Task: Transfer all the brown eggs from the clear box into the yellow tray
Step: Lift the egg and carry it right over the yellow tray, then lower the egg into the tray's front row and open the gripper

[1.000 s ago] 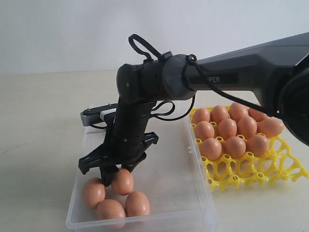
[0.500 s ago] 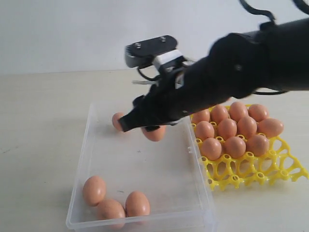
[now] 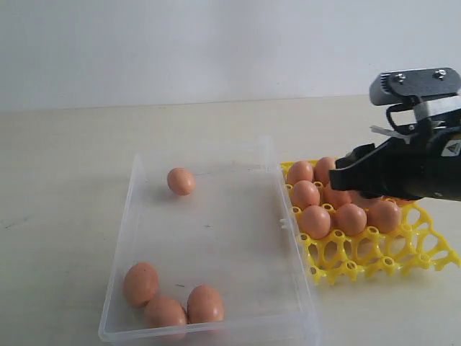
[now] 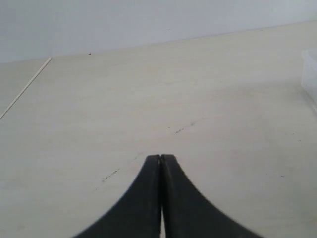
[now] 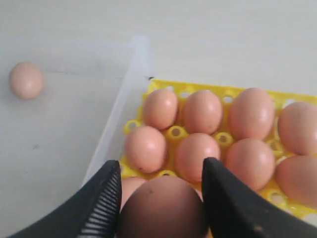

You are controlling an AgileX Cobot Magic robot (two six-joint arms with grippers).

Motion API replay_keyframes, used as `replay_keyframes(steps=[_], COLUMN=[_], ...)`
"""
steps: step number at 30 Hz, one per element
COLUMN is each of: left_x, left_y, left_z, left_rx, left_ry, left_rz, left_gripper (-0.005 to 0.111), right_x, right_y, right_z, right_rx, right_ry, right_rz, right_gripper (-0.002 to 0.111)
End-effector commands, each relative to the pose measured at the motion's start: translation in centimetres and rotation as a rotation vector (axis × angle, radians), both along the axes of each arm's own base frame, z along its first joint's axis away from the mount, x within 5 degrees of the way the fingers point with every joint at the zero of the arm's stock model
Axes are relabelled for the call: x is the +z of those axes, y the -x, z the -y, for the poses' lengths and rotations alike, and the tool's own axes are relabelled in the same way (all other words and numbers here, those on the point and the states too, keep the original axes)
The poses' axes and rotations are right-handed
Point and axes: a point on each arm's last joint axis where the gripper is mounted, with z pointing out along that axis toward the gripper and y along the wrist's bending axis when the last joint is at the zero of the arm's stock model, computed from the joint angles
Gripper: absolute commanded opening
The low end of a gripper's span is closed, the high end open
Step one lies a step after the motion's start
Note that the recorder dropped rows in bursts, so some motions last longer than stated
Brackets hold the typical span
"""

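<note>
A pale, wood-grained table [image 3: 57, 180] is seen carrying everything. On it, a large, shallow, transparent rectangular plastic box [image 3: 216, 245] is placed, and a bright yellow plastic lattice egg tray [image 3: 374, 256] is set touching its wall at the box's 3 o'clock.

The black right tool [image 5: 161, 173] is held above the tray's 12 o'clock half. Its jaws are spread wide and are closed around a smooth reddish-brown held egg [image 5: 161, 208], which is gripped on both sides by the ribbed fingers [image 5: 101, 203]. The black left tool [image 4: 161, 163] is seen only in its own wrist view, over bare table. Its two fingers are pressed together with nothing between them.

The tray's cups towards 12 o'clock are filled with light brown tray eggs [image 3: 315, 221], several of which are hidden behind the right tool in the exterior view. The cups along its 6 o'clock edge are left open.

Four loose brown eggs are found in the box. A lone egg [image 3: 181, 181] is lying at the box's 11 o'clock, well apart from the others. A cluster of three eggs [image 3: 165, 313] is gathered at its 7 o'clock corner, each just beside the next.
</note>
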Motion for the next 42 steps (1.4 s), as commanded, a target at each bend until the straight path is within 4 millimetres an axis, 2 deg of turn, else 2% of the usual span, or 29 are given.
replay_keyframes(steps=[1,7,24,31,42], left_x=[0.2,0.2,0.2,0.2,0.2], left_y=[0.0,0.0,0.0,0.0,0.0], left_z=[0.0,0.0,0.0,0.0,0.0], left_rx=[-0.005,-0.005,-0.005,-0.005,-0.005], left_ry=[0.003,0.003,0.003,0.003,0.003], left_rz=[0.013,0.013,0.013,0.013,0.013], left_gripper=[0.000,0.000,0.000,0.000,0.000], right_x=[-0.3,-1.8,-5.0,-5.7,-7.9], right_y=[-0.3,-1.1,-3.6,-3.8,-4.2], right_z=[1.7,2.2,6.8,6.9,6.9], right_rx=[-0.084,-0.076,-0.270,-0.279,-0.286], right_ry=[-0.002,0.080,0.147,0.149,0.171], right_rz=[0.077,0.084,0.048,0.035,-0.019], right_gripper=[0.000,0.000,0.000,0.000,0.000])
